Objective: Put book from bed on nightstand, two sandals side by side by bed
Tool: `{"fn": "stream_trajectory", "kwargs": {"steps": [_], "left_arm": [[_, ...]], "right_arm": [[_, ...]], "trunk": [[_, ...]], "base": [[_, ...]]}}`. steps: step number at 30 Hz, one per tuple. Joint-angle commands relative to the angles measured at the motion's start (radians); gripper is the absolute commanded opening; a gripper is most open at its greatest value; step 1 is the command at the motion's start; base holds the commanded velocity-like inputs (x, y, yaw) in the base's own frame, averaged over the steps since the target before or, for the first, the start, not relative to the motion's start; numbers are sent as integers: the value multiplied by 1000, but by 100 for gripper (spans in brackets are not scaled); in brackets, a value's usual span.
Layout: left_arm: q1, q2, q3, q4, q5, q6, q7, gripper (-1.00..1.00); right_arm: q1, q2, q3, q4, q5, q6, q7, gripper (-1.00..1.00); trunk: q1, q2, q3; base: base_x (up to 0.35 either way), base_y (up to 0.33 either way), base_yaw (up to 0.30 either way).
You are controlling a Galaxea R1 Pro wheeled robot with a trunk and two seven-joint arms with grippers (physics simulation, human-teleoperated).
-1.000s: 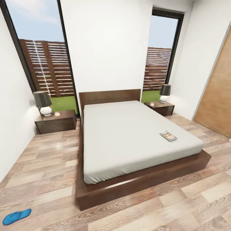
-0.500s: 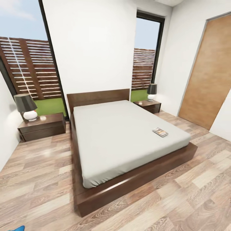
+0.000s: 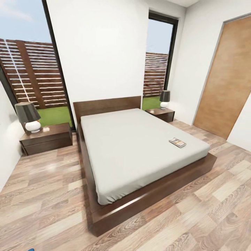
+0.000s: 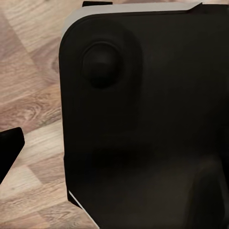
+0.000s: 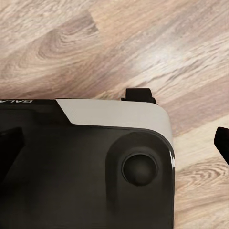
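Head view of the bedroom, with the bed [image 3: 139, 153] as landmark: a low platform with a dark brown frame and headboard and a plain light grey mattress, its head against the white back wall. The book [image 3: 177, 142] lies flat on the mattress near the bed's right edge, toward the foot end, apart from the frame. One nightstand [image 3: 47, 138] stands just beside the bed's left side at the headboard end and bears a lamp [image 3: 28, 116] with a dark shade on a white base; the other nightstand [image 3: 160, 114] stands at the bed's right side by the headboard and bears a like lamp [image 3: 164, 99]. Behind each nightstand rises a tall black-framed window [image 3: 33, 66] showing a slatted wooden fence and grass. A wooden door [image 3: 226, 80] fills the wall to the right of the bed. Light wood-plank floor [image 3: 45, 195] surrounds the bed; a sliver of blue [image 3: 30, 249] shows at the picture's lower edge, left of the bed's foot, too small to identify. Both wrist views show a dark rounded robot body [image 4: 152, 119] with pale trim over the plank floor; dark shapes sit at their edges, and whether either gripper is wide or narrow cannot be told.
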Motion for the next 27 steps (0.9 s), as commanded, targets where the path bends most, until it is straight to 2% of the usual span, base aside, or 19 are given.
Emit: {"fn": "stream_trajectory", "kwargs": {"steps": [1, 11, 14, 18, 19, 20, 21, 23, 24, 26, 27], "left_arm": [[0, 0, 2, 0, 0, -3, 0, 100], [0, 5, 0, -17, -4, -34, 1, 100], [-4, 4, -1, -76, -9, -27, 9, 100], [-12, 1, -2, -172, -11, 18, 13, 100], [-31, 2, -3, -235, -11, 93, 20, 100], [-43, 2, -3, -264, -11, 134, 24, 100], [-68, 4, -3, -323, -12, 225, 34, 100], [-98, 6, -4, -382, -13, 319, 44, 100], [-155, 10, -4, -469, -14, 456, 57, 100], [-201, 12, -5, -522, -14, 539, 62, 100], [-201, 12, -5, -522, -14, 539, 62, 100]], "right_arm": [[-1, 0, 0, 1, -2, -3, 0, 100], [-1, 0, 0, -1, -1, -3, 1, 100], [-1, 0, 0, -40, -1, -1, 1, 100], [-1, 3, 1, -82, 2, 30, -1, 100], [-1, 7, 2, -129, 3, 73, -9, 100], [-2, 9, 3, -154, 4, 98, -12, 100], [-3, 12, 3, -211, 5, 159, -18, 100], [-6, 15, 3, -276, 6, 232, -24, 100], [-19, 17, 4, -381, 7, 347, -29, 100], [-35, 18, 5, -450, 8, 421, -31, 100], [-35, 18, 5, -450, 8, 421, -31, 100]], "trunk": [[0, -1, -2], [0, -1, -17], [0, -1, -21], [0, -1, -28], [0, -1, -29], [0, -1, -31], [0, -1, -32], [0, -1, -36], [0, -1, -37], [0, -1, -40], [0, -1, -42]], "base": [[0, 71, -6], [0, 23, -2], [0, 1, 0], [0, 0, 0], [0, 0, 0], [0, 0, 0], [0, 0, 0], [0, 0, 0], [0, 0, 0], [0, 0, 0], [0, 0, 0]]}}
